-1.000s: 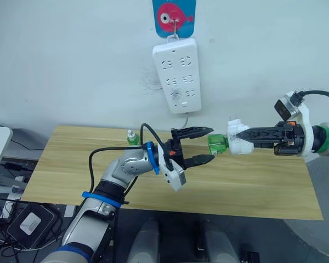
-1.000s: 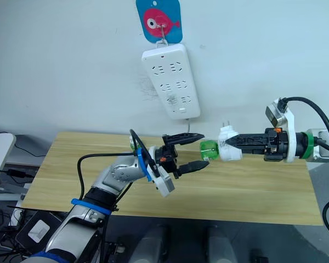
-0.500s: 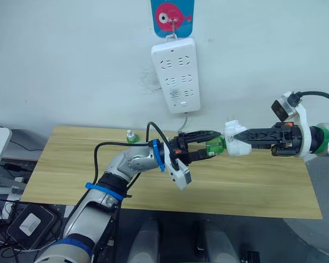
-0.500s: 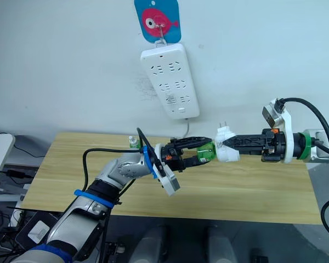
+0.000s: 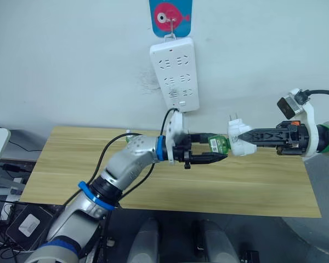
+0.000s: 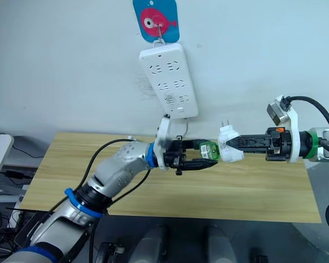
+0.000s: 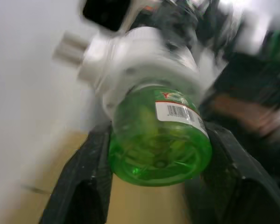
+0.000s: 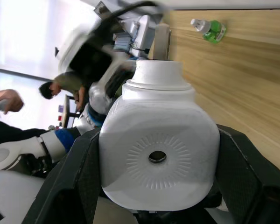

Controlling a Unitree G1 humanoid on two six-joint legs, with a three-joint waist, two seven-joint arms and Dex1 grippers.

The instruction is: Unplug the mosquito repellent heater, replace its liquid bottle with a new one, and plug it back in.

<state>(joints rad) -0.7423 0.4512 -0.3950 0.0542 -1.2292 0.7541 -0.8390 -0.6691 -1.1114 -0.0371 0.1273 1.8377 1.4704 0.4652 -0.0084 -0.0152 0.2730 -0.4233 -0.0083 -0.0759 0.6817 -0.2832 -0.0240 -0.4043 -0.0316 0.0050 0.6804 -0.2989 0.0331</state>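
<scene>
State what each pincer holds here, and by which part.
The right pincer holds the mosquito repellent heater by the sides of its white body. The left pincer is shut on the green liquid bottle screwed into it, gripping the bottle's sides.

A pale wall (image 5: 71, 60) fills the upper frame; a long wooden table (image 5: 263, 189) spans the middle, over grey floor (image 5: 318, 241).
</scene>
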